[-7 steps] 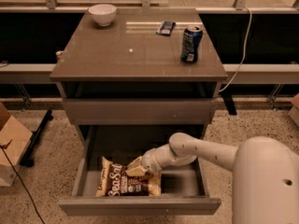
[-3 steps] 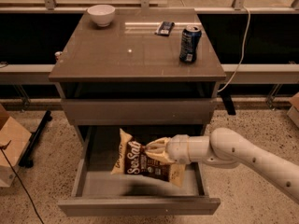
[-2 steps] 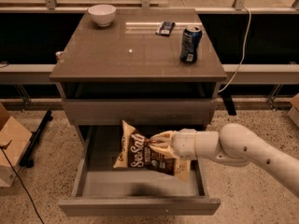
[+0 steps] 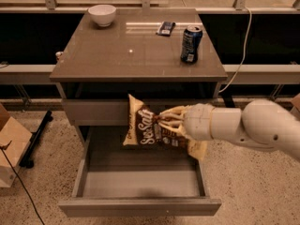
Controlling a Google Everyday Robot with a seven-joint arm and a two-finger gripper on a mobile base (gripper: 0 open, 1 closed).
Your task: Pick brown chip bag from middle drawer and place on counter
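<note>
The brown chip bag (image 4: 146, 127), dark brown with cream-yellow ends and white "Sea Salt" lettering, hangs in the air above the open middle drawer (image 4: 140, 177), in front of the closed drawer front above it. My gripper (image 4: 168, 122) is shut on the bag's upper middle, with the white arm reaching in from the right. The drawer's floor is bare. The counter (image 4: 131, 50), a glossy grey-brown slab, lies above and behind the bag.
On the counter stand a white bowl (image 4: 101, 14) at the back left, a small dark packet (image 4: 165, 28) at the back middle and a blue can (image 4: 191, 43) at the right. A cardboard box (image 4: 9, 146) sits on the floor at left.
My gripper has lifted the bag from the drawer floor up to the level of the upper drawer front. The drawer is now empty.
</note>
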